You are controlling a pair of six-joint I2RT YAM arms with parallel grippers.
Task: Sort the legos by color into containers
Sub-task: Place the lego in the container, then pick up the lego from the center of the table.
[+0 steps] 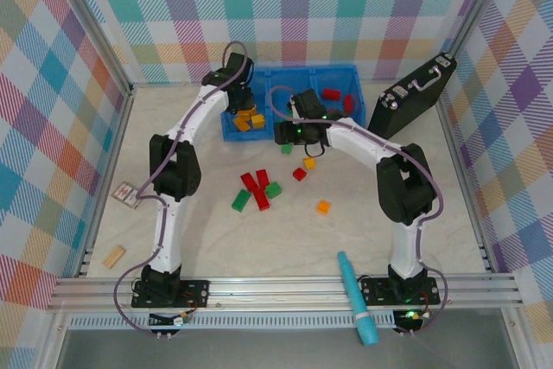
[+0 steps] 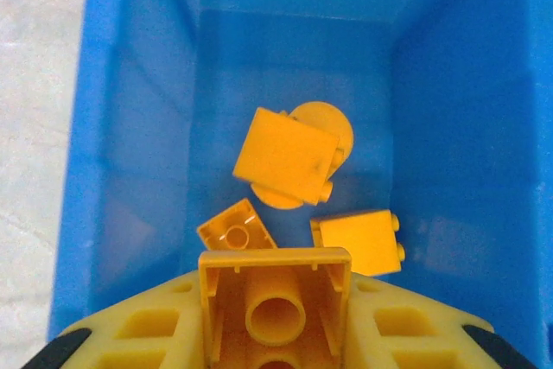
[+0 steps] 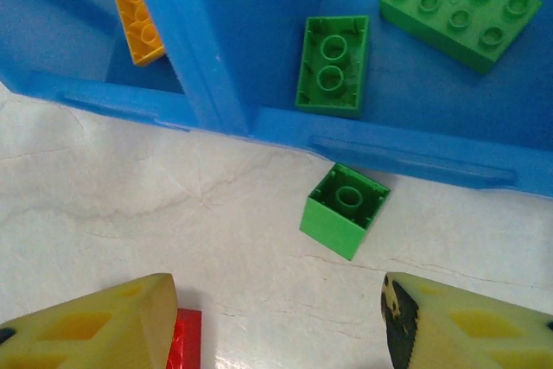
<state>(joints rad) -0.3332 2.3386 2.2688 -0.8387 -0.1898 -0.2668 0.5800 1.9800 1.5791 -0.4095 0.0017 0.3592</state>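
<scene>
1. Starting at the right gripper [image 3: 281,326]: its jaws stand wide apart and empty, low over the bare table [image 3: 112,213].
2. The small green brick [image 3: 344,209] lies just ahead of it, a little right of the midline, hollow side up.
3. The brick is about square, so it has no real long axis, but it sits cornerwise to the jaws. I judge a wrist turn is needed to meet flat faces.
4. Its far corner lies right against the front wall of the blue tray [image 3: 415,157]. Three green bricks [image 3: 333,65] already lie in the compartment beyond, so the carry is short.
5. A red brick [image 3: 183,339] lies beside the left finger and could get nudged.
6. The left gripper [image 2: 275,326] is clamped on a yellow brick [image 2: 276,287] over the tray's left compartment, above four others [image 2: 285,157]. The right arm is therefore nearer and free.
7. More loose bricks [image 1: 252,183] wait mid-table.
</scene>
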